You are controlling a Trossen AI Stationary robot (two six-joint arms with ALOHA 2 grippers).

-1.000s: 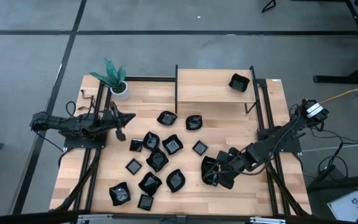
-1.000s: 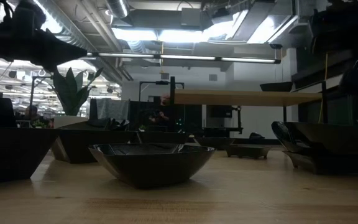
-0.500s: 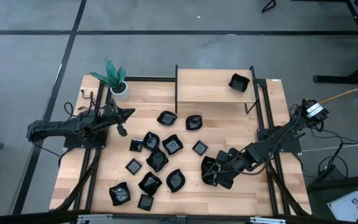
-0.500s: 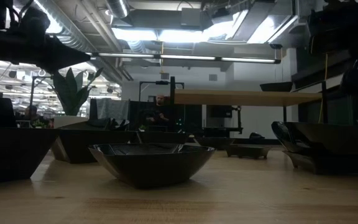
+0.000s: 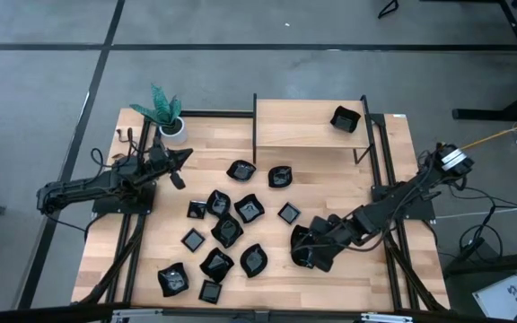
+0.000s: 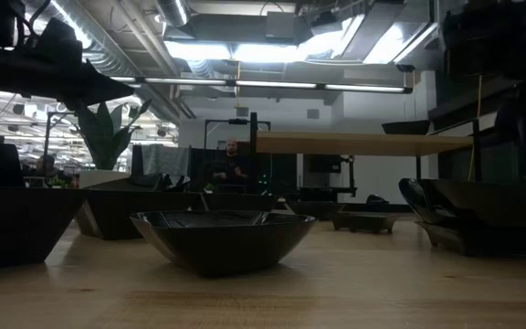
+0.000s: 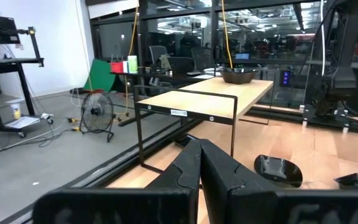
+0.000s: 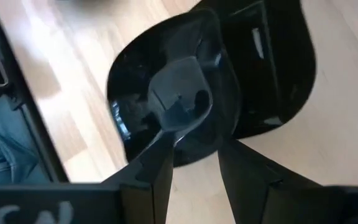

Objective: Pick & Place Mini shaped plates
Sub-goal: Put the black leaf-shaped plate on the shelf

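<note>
High view: mini shaped plates (image 5: 227, 229) lay scattered mid-bench, one (image 5: 345, 118) on the shelf (image 5: 299, 124); potted plant (image 5: 167, 115) beside the closed, empty left hand (image 5: 183, 158).
Right wrist view: right hand (image 8: 194, 163) part open at a plate's rim.

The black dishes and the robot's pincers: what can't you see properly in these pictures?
- Right pincer: in the high view the arm covers it, so a grip on the dish can't be confirmed.
- Dish stack: the count is unclear; the pieces overlap and the arm covers part.
- Low view: the nearest bowl blocks the dishes behind.
- Shelf dish: too small to tell its shape.
</note>
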